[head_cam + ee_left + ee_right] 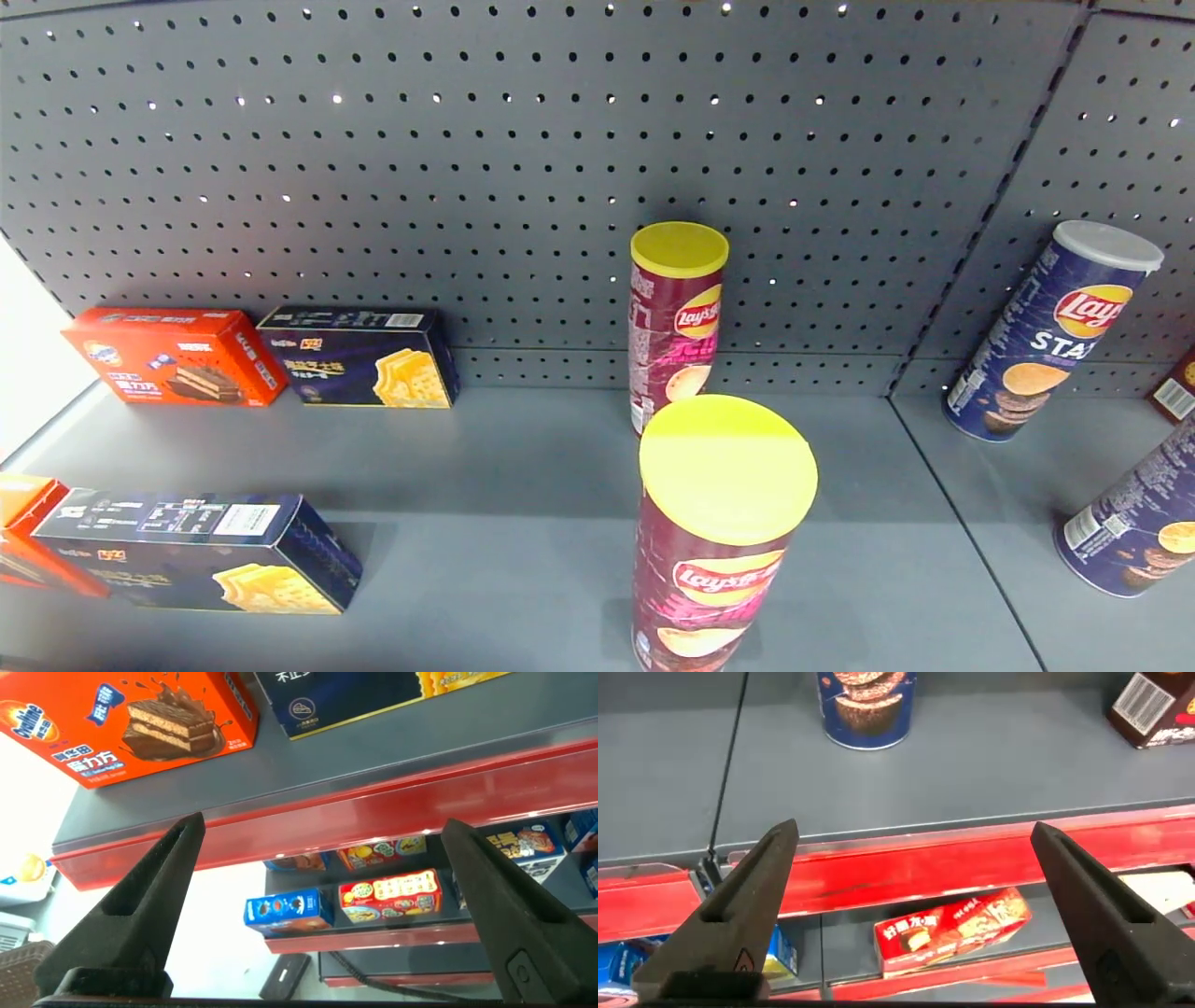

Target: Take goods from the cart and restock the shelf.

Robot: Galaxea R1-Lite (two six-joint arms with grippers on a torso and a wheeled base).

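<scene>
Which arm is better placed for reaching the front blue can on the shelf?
Right, probably. The right gripper, open and empty, faces the blue can; the left gripper faces the orange box.

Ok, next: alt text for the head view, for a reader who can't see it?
A maroon chip can with a yellow lid stands at the front of a grey shelf, a second maroon can behind it near the pegboard back. Left lie two orange boxes and two navy boxes; two blue cans are in the bay to the right.

A dark flat object (285, 977) lies on the pale floor (220, 963).
</scene>
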